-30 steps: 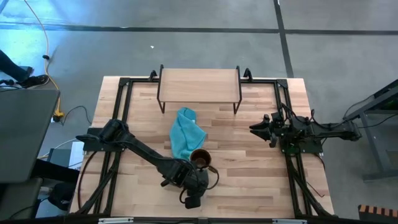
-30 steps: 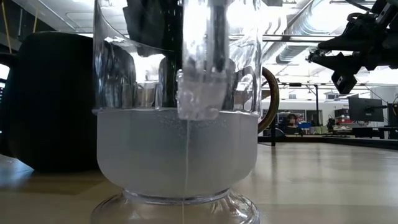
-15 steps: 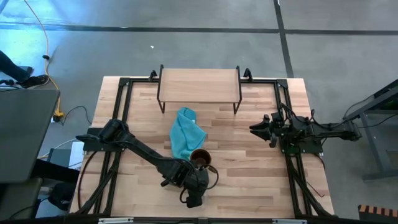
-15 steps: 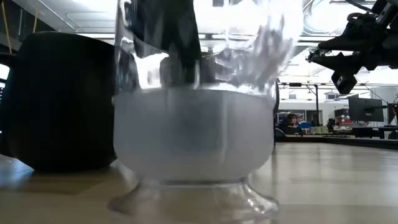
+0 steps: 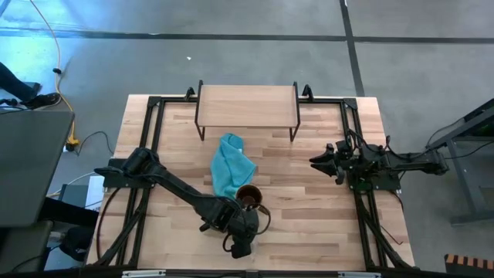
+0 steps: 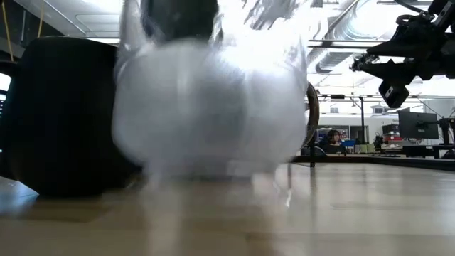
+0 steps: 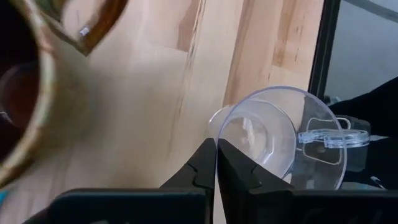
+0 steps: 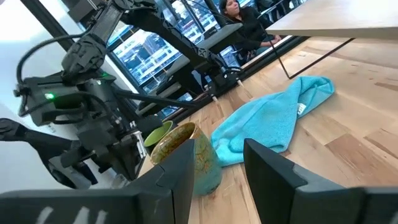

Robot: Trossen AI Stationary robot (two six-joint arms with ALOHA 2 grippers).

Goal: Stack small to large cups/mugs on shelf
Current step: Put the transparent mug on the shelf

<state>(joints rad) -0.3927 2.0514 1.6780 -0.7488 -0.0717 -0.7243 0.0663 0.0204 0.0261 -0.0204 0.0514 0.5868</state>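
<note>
Your left gripper point(image 7: 216, 163) is low at the near edge of the table point(image 5: 309, 224), and its two fingers are pressed together on the rim of the clear glass cup point(image 7: 268, 137), so the cup is held by its wall. In the low view this cup point(image 6: 210, 99) is blurred and seems tilted, with its foot off the wood. Just beside the gripper stands the olive-tan mug point(image 5: 248, 196) with the brown inside, upright, touching the lower end of the teal cloth point(image 5: 230, 166). The dark mug point(image 6: 67, 117) stands on the table just behind the glass cup in the low view; its green inside point(image 8: 155, 134) shows in the right wrist view. The shelf point(image 5: 247, 106) is at the far edge of the table, with nothing on it. Your right gripper point(image 5: 315, 160) waits above the right side of the table, well apart from the mugs, with its fingers point(image 8: 268, 171) partly open and holding nothing.
</note>
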